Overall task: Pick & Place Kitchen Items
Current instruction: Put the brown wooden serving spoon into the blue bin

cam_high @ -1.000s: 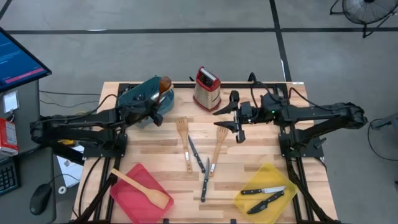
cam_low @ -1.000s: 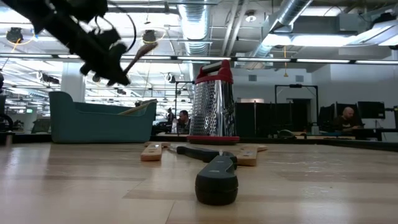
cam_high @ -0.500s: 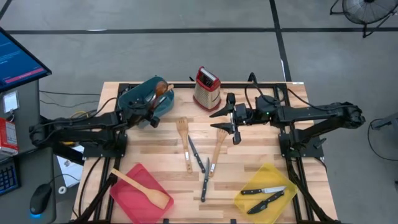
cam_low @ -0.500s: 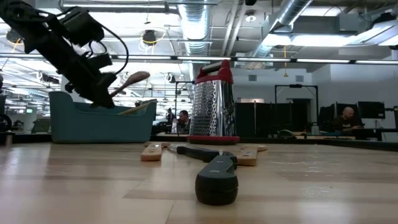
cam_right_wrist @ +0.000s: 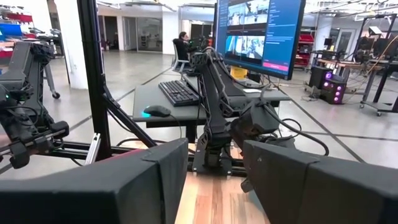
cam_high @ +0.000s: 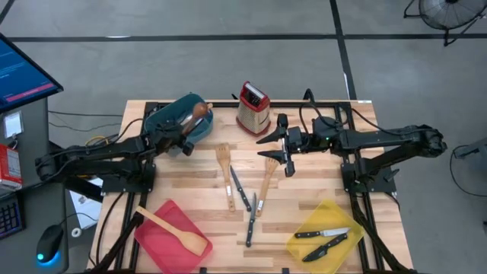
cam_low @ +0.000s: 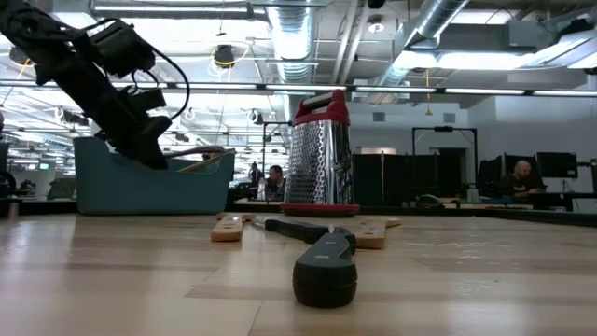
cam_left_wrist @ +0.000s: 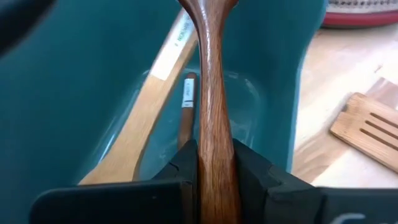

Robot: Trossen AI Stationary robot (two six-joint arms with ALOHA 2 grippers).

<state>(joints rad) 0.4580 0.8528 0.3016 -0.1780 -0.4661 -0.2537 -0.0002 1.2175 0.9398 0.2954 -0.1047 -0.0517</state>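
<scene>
My left gripper (cam_high: pixel 185 135) is at the teal bin (cam_high: pixel 169 122) at the table's far left, shut on a dark wooden spoon (cam_high: pixel 198 114). The spoon's bowl reaches out over the bin's right end, about level with the rim in the low view (cam_low: pixel 201 150). Inside the bin lie a light wooden spoon (cam_left_wrist: pixel 140 134) and a thin dark utensil (cam_left_wrist: pixel 185 115). My right gripper (cam_high: pixel 285 148) hangs open and level above the table's far middle, with nothing between its fingers (cam_right_wrist: pixel 155 180). My left gripper pinches the dark spoon's handle (cam_left_wrist: pixel 214 134) between its two fingers, one on each side. The fingers slant down toward the bin from the table's left, and the handle runs on along them. The spoon is held clear above the utensils on the bin's floor.
A red-topped steel grater (cam_high: pixel 253 109) stands beside the bin. Two slotted wooden spatulas (cam_high: pixel 223 156) (cam_high: pixel 268 173) and black-handled knives (cam_high: pixel 240 190) (cam_high: pixel 250 224) lie mid-table. A red bin (cam_high: pixel 163 240) holds a wooden spatula; a yellow bin (cam_high: pixel 304 245) holds knives.
My left gripper has come down toward the teal bin with the dark spoon. The spoon, which slanted upward above the bin, has sunk and tipped until its bowl is near the bin's rim.
</scene>
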